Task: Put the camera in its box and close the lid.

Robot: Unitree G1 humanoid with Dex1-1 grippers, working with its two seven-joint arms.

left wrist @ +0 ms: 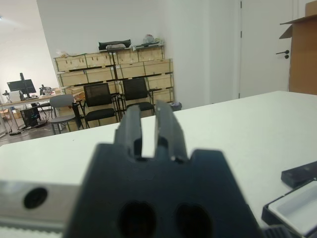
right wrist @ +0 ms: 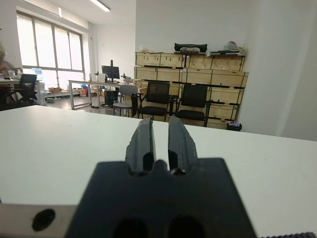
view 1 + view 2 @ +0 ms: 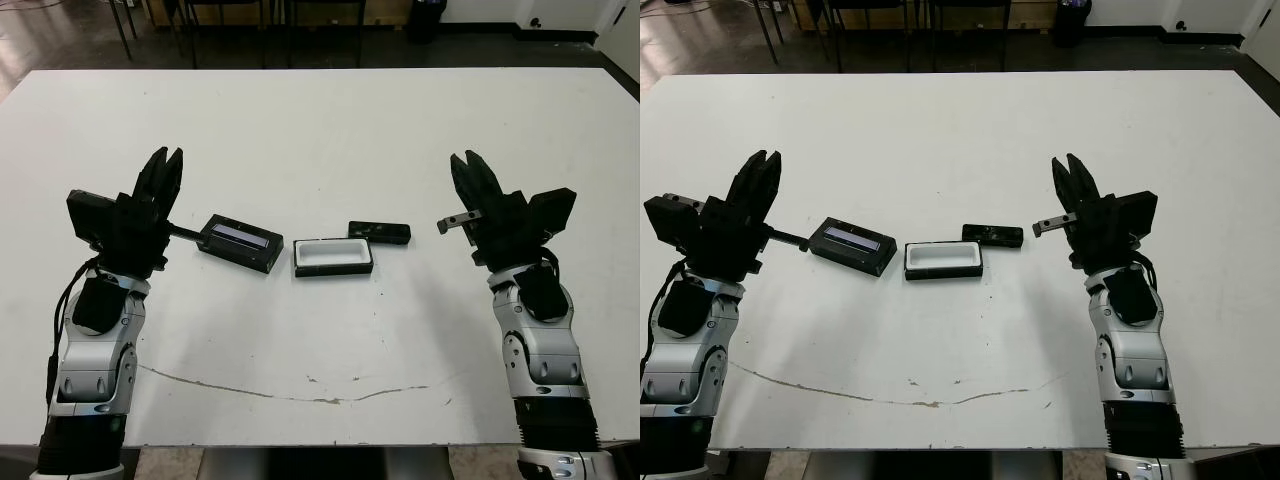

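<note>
A wide white desk fills the view. The left pincer and right pincer are raised above it at either side, each with its fingers only narrowly apart and holding nothing. Near the middle, the lid, black with a pale strip, lies left of the box, almost touching it. The box sits open, white lining showing. The slim black camera rests just right and slightly farther.
</note>
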